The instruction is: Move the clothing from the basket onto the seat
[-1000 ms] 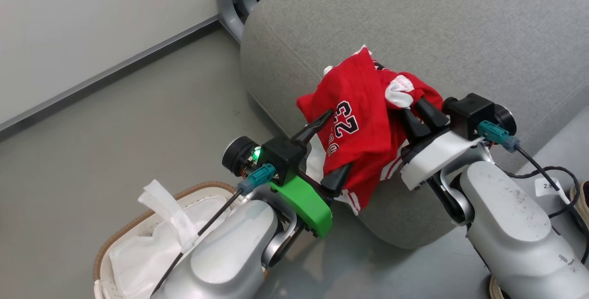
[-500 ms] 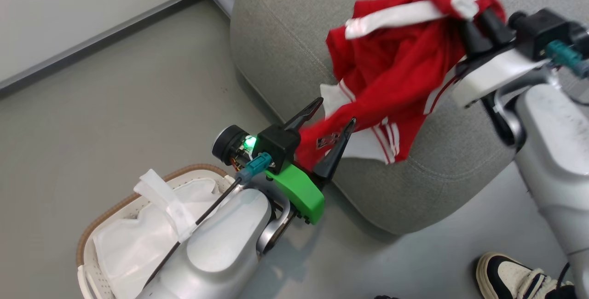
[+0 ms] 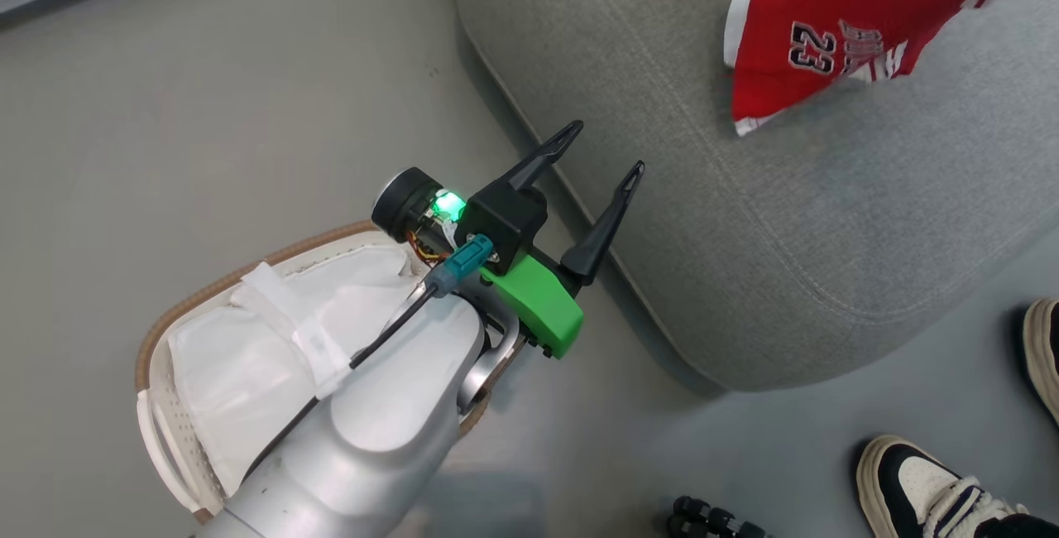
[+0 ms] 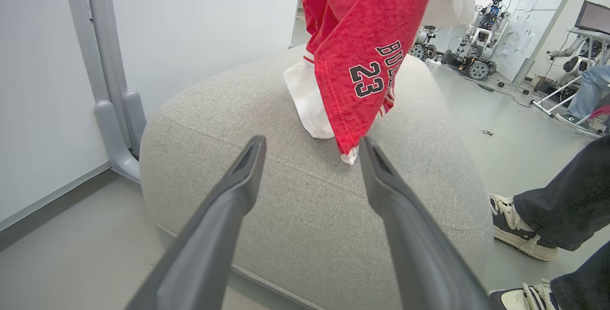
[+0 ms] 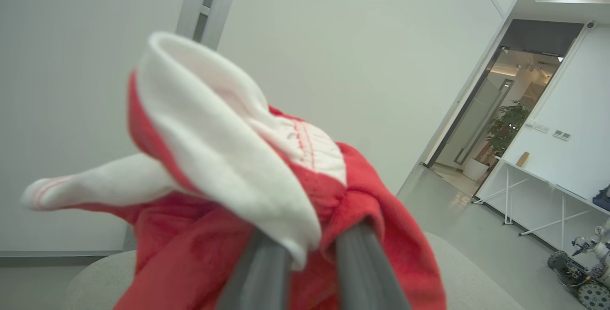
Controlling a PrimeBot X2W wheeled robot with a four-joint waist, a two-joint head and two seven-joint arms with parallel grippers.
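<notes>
Jersey [image 3: 836, 33]: red knit garment with white trim and striped hems, printed "23" in dark digits with a pale outline. Letters beginning "BUL" stand beside the number in the left wrist view [image 4: 367, 57]. It hangs in loose folds over the top of the seat [image 3: 745, 256], pinched at a white-edged fold by the right gripper [image 5: 310, 248], whose fingers stand narrow on the cloth. Whether its lowest hem touches the cushion cannot be told. Seat: large grey woven-fabric cushion with rounded corners and a stitched seam running along its edge. Basket [image 3: 157, 439]: oval, cream perforated plastic with a brown woven-look rim, on the floor [image 3: 207, 108] near the seat's rounded corner and apart from it. Liner [image 3: 240, 372]: plain white cloth, creased, lying in the basket. Left gripper [image 3: 604, 146]: two long, dark, tapered fingers spread wide and holding nothing, over the seat's near edge, above a bright green plastic wrist piece [image 3: 538, 314]; in its own view [image 4: 310, 142] the fingers point at the seat's side below the jersey. Shoe [image 3: 935, 488]: black-and-white laced sneaker on the floor by the seat's near corner. Floor: smooth and grey.
</notes>
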